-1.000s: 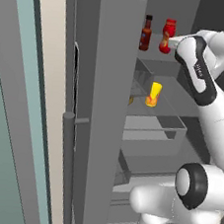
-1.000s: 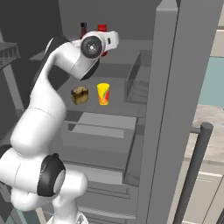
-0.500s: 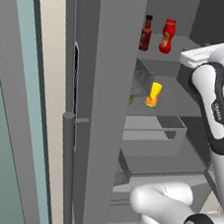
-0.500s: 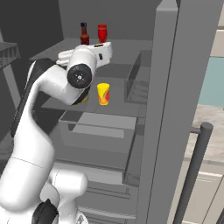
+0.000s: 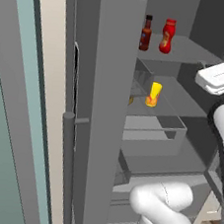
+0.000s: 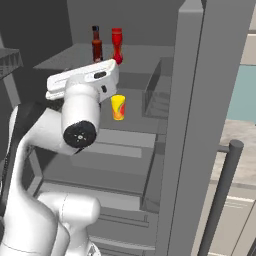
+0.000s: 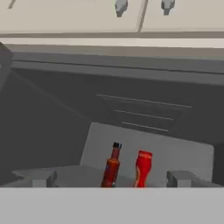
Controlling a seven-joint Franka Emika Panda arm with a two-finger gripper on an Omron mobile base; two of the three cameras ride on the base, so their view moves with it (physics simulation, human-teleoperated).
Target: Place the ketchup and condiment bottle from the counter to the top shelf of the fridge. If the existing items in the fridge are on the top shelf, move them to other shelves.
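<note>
Ketchup [image 5: 167, 36] beside condiment bottle [image 5: 146, 32] on top shelf [image 5: 191, 53].

In the hand view, the condiment bottle [image 7: 111, 166] and the ketchup [image 7: 142, 168] stand ahead of the jaws with their bases cut off at the bottom. In the left base view, the brown lump [image 5: 131, 100] hides almost wholly behind the fridge [image 5: 112, 84] door.

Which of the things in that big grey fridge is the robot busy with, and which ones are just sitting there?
Part of the job:
- squat bright-red plastic ketchup bottle, upright on the top shelf
- slim dark red-brown condiment bottle with a black cap, beside it
- flat grey top shelf
- tall grey fridge
- small yellow tapered cup with a red marking, on a lower shelf

Just there:
- clear bin
</note>
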